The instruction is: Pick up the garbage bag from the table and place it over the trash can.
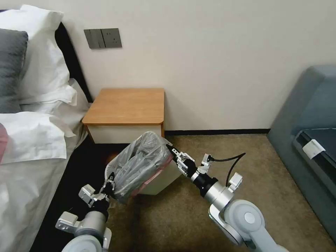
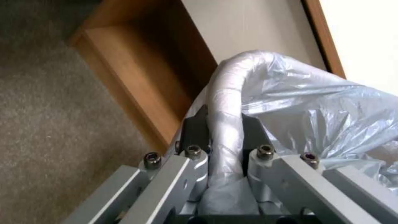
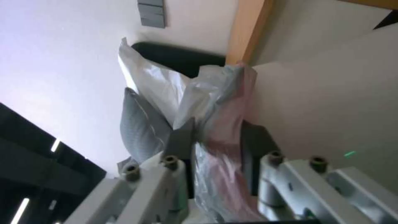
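Plastic film stretches between my two grippers in the head view: the garbage bag (image 1: 141, 164) drapes over the trash can (image 1: 161, 181), held tilted off the floor at 6 o'clock from the bare tabletop (image 1: 126, 106). My left gripper (image 1: 109, 183) holds its 8 o'clock edge, my right gripper (image 1: 175, 154) the 2 o'clock edge.

Left wrist view: my fingers (image 2: 195, 130) pinch the film-wrapped rolled rim.

Right wrist view: my fingers (image 3: 182, 140) pinch pinkish film.

Judged step: seating the bag. Next calls for drawing the rim down evenly without tearing.

Left pincer (image 1: 109, 185) and right pincer (image 1: 174, 154) both clamped, arms angled inward.
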Available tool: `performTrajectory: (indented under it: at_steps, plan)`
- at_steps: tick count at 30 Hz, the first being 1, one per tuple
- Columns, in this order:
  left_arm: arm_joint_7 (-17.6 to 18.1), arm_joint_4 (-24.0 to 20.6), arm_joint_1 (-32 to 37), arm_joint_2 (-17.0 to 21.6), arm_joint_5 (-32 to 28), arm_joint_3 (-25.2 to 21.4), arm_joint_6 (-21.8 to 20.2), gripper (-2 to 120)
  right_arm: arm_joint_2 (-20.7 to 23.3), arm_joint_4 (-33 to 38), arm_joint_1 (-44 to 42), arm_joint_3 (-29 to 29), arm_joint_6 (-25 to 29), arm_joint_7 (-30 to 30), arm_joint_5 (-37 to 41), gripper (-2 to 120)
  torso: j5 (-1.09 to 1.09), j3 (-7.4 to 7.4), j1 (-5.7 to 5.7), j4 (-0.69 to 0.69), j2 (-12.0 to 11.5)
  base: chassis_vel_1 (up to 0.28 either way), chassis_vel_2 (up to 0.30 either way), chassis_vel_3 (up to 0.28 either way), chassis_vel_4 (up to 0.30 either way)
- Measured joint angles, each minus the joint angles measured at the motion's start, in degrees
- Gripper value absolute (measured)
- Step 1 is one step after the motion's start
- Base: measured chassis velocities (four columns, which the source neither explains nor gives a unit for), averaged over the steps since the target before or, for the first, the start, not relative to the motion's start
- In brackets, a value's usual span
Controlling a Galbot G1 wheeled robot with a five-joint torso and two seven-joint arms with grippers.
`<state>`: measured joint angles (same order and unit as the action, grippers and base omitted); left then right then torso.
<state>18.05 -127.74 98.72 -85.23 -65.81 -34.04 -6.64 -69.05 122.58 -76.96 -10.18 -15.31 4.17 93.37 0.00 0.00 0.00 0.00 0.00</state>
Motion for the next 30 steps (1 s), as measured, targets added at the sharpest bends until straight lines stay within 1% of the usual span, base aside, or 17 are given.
performTrajectory:
  at_steps: [3, 4, 5, 7, 13, 18, 19, 21, 27, 30]
  plan:
    - [-0.07, -0.02, -0.03, -0.24, 0.56, 0.04, 0.17, 7, 0.52, 0.14, -0.03, -0.01, -0.13, -0.02, -0.77, 9, 0.0, 0.0, 0.0, 0.0, 0.0, 0.0, 0.0, 0.0, 0.0]
    - [-0.07, -0.02, -0.03, -0.24, 0.56, 0.04, 0.17, 7, 0.52, 0.14, -0.03, -0.01, -0.13, -0.02, -0.77, 9, 0.0, 0.0, 0.0, 0.0, 0.0, 0.0, 0.0, 0.0, 0.0]
    - [-0.11, -0.01, -0.03, -0.33, 0.77, 0.04, 0.25, 7, 0.64, 0.16, -0.05, -0.04, -0.14, -0.02, -1.07, 4, 0.0, 0.0, 0.0, 0.0, 0.0, 0.0, 0.0, 0.0, 0.0]
    - [-0.15, 0.01, 0.03, -0.53, 0.88, 0.06, 0.37, 7, 0.91, 0.16, -0.16, -0.2, -0.11, -0.02, -1.84, 0, 0.0, 0.0, 0.0, 0.0, 0.0, 0.0, 0.0, 0.0, 0.0]
    - [-0.18, -0.16, 0.16, -0.85, 0.94, 0.11, 0.48, 7, 1.66, 0.0, -0.55, -0.91, 0.04, 0.03, -3.74, 0, 0.0, 0.0, 0.0, 0.0, 0.0, 0.0, 0.0, 0.0, 0.0]
    - [-0.2, -0.6, 0.28, -0.86, 0.77, 0.04, 0.94, 7, 2.7, -1.26, -1.61, -1.12, -0.08, 0.63, -8.48, 0, 0.0, 0.0, 0.0, 0.0, 0.0, 0.0, 0.0, 0.0, 0.0]
    - [-0.2, -0.6, 0.28, -0.86, 0.77, 0.04, 0.94, 7, 2.7, -1.26, -1.61, -1.12, -0.08, 0.63, -8.48, 0, 0.0, 0.0, 0.0, 0.0, 0.0, 0.0, 0.0, 0.0, 0.0]
    - [-0.29, -1.03, 0.47, -0.79, 0.27, -0.07, 1.01, 7, 3.04, -2.46, -1.98, -1.11, -0.04, 0.73, -11.11, 0, 0.0, 0.0, 0.0, 0.0, 0.0, 0.0, 0.0, 0.0, 0.0]
    - [-0.56, -1.47, 0.76, -0.55, -0.39, -0.37, 1.07, 7, 2.57, -3.98, -1.21, -1.0, 0.25, 1.08, -13.66, 0, 0.0, 0.0, 0.0, 0.0, 0.0, 0.0, 0.0, 0.0, 0.0]
    - [-0.63, -1.55, 0.79, -0.37, -0.83, -0.59, 1.11, 7, 2.36, -4.82, -1.16, -0.75, 0.52, 0.87, -17.8, 0, 0.0, 0.0, 0.0, 0.0, 0.0, 0.0, 0.0, 0.0, 0.0]
